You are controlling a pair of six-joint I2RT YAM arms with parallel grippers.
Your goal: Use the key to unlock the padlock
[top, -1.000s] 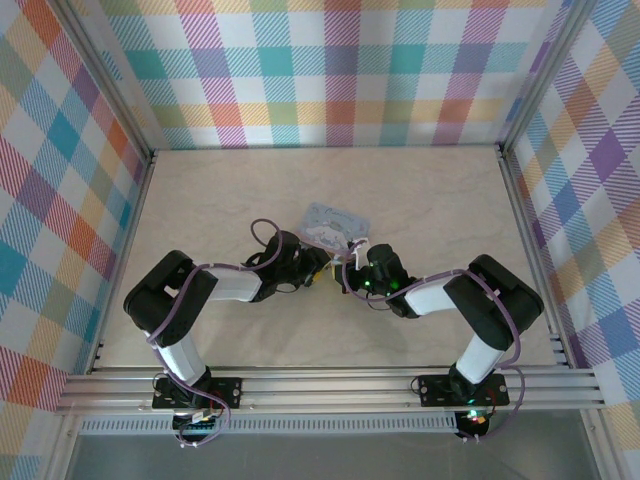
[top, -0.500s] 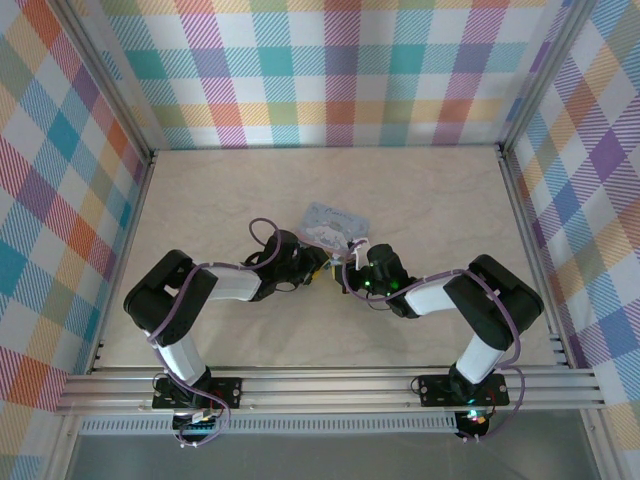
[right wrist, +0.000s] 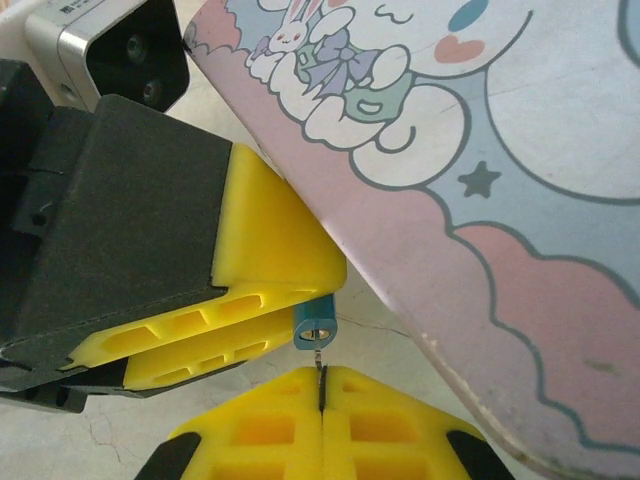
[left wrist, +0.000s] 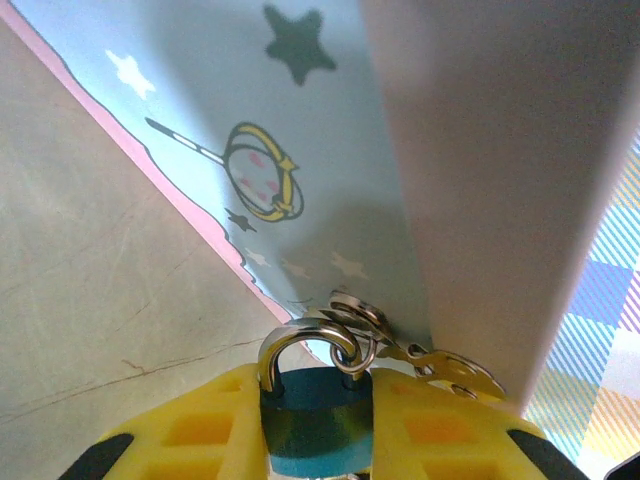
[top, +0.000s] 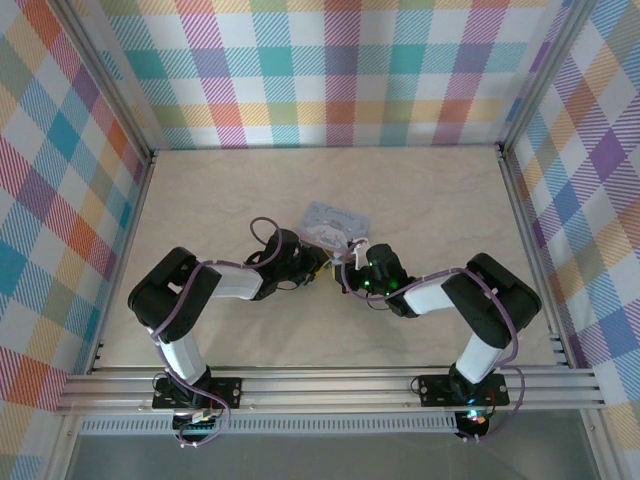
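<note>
The tiny blue padlock (left wrist: 315,425) sits clamped between the yellow fingers (left wrist: 190,435) of my left gripper (left wrist: 315,405), its silver shackle (left wrist: 300,345) pointing toward the tin. The shackle is hooked through a ring of the tin's metal clasp. In the right wrist view the padlock's keyhole end (right wrist: 316,326) sticks out below the left fingers (right wrist: 255,285). My right gripper (right wrist: 321,385) is shut on the key (right wrist: 319,362). Its thin blade tip reaches the keyhole face; how deep it goes I cannot tell. From above, the left gripper (top: 318,268) and the right gripper (top: 346,274) meet nose to nose.
The light-blue cartoon-printed tin box (top: 335,222) lies just beyond both grippers, its edge (right wrist: 480,220) close to the padlock. The beige tabletop (top: 430,200) stretches around, fenced by aluminium posts and checked walls.
Almost nothing: both grippers stay together by the tin; the left arm's elbow has shifted a touch to the right.
</note>
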